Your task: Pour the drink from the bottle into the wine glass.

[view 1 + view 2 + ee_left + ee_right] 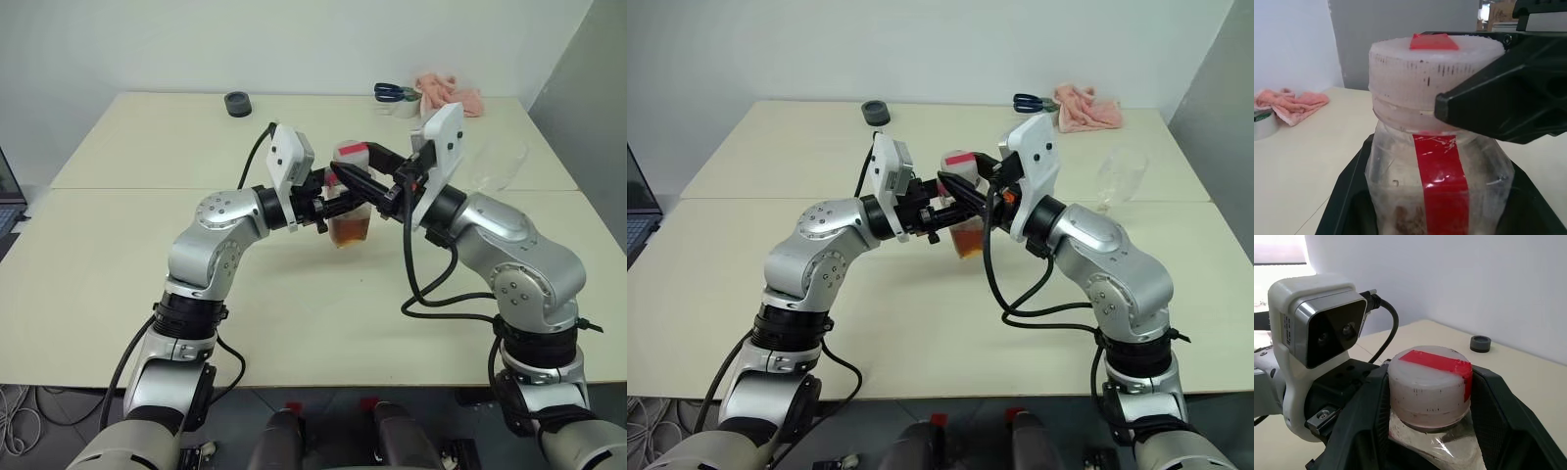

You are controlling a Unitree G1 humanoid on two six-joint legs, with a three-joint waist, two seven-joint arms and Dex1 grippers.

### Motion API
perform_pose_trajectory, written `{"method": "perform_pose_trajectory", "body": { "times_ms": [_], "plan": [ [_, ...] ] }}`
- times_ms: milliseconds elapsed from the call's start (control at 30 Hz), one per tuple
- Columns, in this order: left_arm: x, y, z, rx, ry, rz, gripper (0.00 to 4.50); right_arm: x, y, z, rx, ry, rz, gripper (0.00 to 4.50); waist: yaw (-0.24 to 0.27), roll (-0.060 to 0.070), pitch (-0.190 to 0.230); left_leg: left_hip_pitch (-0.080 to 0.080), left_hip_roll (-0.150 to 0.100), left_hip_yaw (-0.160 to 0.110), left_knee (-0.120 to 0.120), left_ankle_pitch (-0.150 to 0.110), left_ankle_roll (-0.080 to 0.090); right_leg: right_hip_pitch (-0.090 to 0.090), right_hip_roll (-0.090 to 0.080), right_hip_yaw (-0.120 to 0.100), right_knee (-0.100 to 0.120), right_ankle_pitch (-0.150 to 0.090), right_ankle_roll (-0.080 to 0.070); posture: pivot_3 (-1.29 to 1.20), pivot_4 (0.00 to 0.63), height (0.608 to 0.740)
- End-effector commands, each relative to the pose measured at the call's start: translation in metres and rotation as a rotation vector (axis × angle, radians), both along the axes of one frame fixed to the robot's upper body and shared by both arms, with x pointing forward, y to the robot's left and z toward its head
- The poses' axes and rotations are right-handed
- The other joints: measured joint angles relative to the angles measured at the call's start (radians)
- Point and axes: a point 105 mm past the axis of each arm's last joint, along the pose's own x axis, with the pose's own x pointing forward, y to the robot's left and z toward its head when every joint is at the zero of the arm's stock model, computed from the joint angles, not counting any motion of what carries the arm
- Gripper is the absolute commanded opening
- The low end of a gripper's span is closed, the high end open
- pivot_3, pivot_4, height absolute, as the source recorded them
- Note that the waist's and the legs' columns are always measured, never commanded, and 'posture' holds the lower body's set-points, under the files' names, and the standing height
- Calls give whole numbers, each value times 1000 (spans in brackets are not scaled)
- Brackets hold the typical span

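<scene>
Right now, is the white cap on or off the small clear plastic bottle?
On. The red-topped white cap sits on the clear plastic bottle neck, right tool fingers flanking it.

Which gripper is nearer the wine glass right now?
Right. The right gripper sits at the bottle's cap, with the wine glass off to that arm's outer side. The left gripper holds the bottle's body from the opposite side, farther from the glass.
</scene>
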Motion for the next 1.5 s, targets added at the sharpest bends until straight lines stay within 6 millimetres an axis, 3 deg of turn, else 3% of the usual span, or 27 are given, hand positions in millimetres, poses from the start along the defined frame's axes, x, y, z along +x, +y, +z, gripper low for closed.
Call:
{"method": "perform_pose_trajectory", "body": {
  "times_ms": [33,133,233,367,567,667,800,833,1000,1200,1500],
  "plan": [
    [-19,-10,12,-2,-46,-96,1977,-27,3,27,17,-68,285,1910,0,0,0,0,0,0,0,0,0,0,0,0,0,0,0,0,150,740],
    [-27,-15,13,9,-37,-140,1977,-37,0,28,-72,-61,526,1910,-1,0,0,0,-1,1,0,-1,2,1,0,0,0,0,0,0,150,740],
    [-32,-19,13,16,-30,-165,1977,-26,0,21,-161,-40,689,1910,-5,0,0,1,-1,5,0,-1,2,1,1,0,-1,0,0,0,150,740],
    [-35,-21,15,9,-15,-171,1977,-9,11,10,-234,-104,752,1910,-17,0,0,2,1,7,0,-1,3,1,3,0,0,1,0,0,150,740],
    [-38,-21,15,16,-12,-178,1977,-13,16,22,-185,-93,806,1910,-20,0,0,1,2,4,0,1,-1,1,-1,0,0,1,-1,0,150,740],
    [-38,-20,14,14,-10,-175,1977,-16,5,22,-192,-60,789,2923,-18,0,0,0,1,1,0,1,-1,1,-3,0,-1,1,-1,0,150,740],
    [-34,-19,12,5,-9,-160,1977,-20,-27,17,-219,2,676,4305,-5,0,0,-1,0,-2,0,1,-1,1,-4,-2,-2,1,-1,0,150,740],
    [-33,-18,12,2,-9,-155,1977,-22,-33,16,-223,14,652,4466,3,0,0,-1,0,-2,0,1,-1,1,-5,-2,-2,1,-1,0,150,740],
    [-30,-18,9,-15,-8,-136,1977,-29,-52,8,-151,24,377,4466,5,0,0,-1,0,-3,0,1,0,1,-4,-3,-1,1,-1,0,150,740],
    [-25,-19,11,-28,-17,-123,1977,-24,-37,7,-40,-45,-8,4466,-8,1,0,1,0,-2,0,1,0,1,1,-1,2,1,-1,0,150,740],
    [-23,-24,15,-33,-26,-137,1977,-29,-28,12,44,-25,-68,4466,1,1,0,1,0,-3,0,5,-2,1,1,-5,5,1,-1,0,150,740]
  ]
}}
